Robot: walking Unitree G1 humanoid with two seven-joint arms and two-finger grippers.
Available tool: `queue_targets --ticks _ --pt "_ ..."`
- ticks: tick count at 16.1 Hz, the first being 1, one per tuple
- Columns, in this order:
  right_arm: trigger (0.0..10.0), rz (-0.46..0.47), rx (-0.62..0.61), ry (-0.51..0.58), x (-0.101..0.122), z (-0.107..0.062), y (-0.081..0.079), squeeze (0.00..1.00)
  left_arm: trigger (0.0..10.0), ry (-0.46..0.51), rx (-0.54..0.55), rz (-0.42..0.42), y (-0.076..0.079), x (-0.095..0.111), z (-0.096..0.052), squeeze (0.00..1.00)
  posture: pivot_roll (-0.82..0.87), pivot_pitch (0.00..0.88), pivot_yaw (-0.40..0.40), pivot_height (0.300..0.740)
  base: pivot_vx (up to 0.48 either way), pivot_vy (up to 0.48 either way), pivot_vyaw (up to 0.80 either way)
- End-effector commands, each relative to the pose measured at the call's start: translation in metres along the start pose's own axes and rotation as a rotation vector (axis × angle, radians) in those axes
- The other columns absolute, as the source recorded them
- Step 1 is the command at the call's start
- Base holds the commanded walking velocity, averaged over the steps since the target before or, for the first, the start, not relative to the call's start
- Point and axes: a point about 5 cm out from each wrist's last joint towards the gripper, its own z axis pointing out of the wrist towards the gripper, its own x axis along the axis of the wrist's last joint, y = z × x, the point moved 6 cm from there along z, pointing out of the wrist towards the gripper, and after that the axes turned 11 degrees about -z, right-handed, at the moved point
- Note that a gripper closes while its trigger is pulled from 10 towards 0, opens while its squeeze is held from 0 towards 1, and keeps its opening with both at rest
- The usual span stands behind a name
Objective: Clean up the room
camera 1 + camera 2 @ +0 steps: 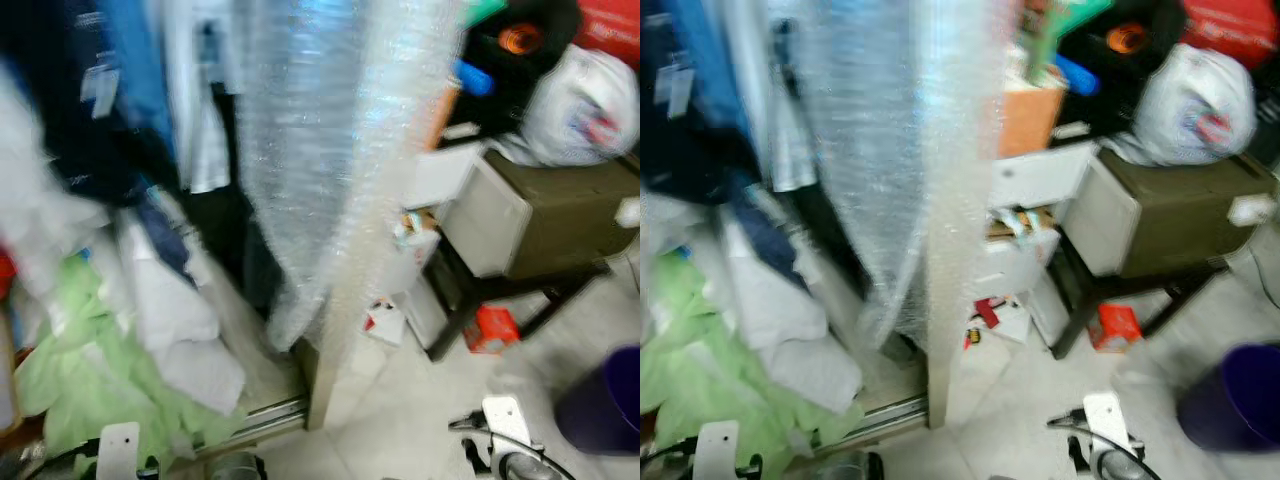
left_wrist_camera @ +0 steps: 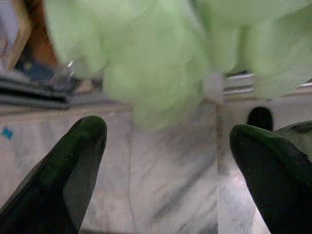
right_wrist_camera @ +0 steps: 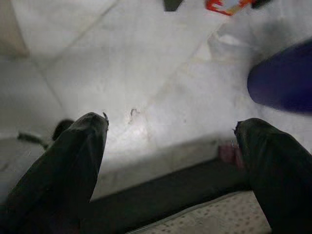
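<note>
A heap of clothes lies on the left, with a light green cloth point(image 1: 75, 370) and white cloth point(image 1: 180, 320) spilling out over a metal door track point(image 1: 265, 418). My left gripper point(image 2: 168, 161) hangs open over the pale floor just before the green cloth point(image 2: 156, 58), holding nothing. Open too, my right gripper point(image 3: 170, 161) hangs above bare floor tiles, with a dark blue bin point(image 3: 285, 80) to its right. The arms' wrists show at the bottom edge of the head views, left point(image 1: 118, 452) and right point(image 1: 510, 425).
A long sheet of bubble wrap point(image 1: 320, 150) hangs in the middle against a post. To the right a brown box point(image 1: 560, 215) sits on a black stand, with a white bag point(image 1: 575, 105) on top, a small red box point(image 1: 490, 328) beneath and a dark blue bin point(image 1: 605, 400) near.
</note>
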Motion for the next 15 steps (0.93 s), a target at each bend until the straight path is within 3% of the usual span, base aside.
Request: queue_targets --ticks 1,4,7,9,15 --pt "10.0 -0.023 -0.002 -0.029 -0.004 0.0 0.003 0.0 10.0 -0.024 0.015 0.028 -0.003 -0.002 0.001 0.0 -0.05 0.0 -0.021 0.74 0.0 0.0 0.79" --pt "10.0 0.009 0.013 -0.024 0.001 0.001 0.0 0.0 10.0 -0.008 -0.013 0.034 0.006 0.01 0.006 0.0 -0.05 0.0 -0.017 0.74 0.0 0.0 0.4" --pt "10.0 -0.002 0.023 -0.022 -0.009 -0.001 0.001 0.0 10.0 -0.007 -0.02 0.043 0.007 0.01 0.006 0.0 -0.04 0.0 -0.02 0.74 0.0 0.0 0.0" --pt "10.0 -0.029 0.027 -0.024 -0.01 -0.002 0.003 0.0 10.0 -0.014 -0.021 0.043 0.006 0.0 0.003 0.0 -0.04 0.0 -0.023 0.74 0.0 0.266 0.0" --pt "10.0 -0.064 0.024 -0.03 -0.014 -0.003 0.009 0.0 10.0 -0.003 -0.047 0.06 0.011 0.003 0.004 0.0 -0.05 0.0 -0.022 0.74 0.0 0.4 0.0"
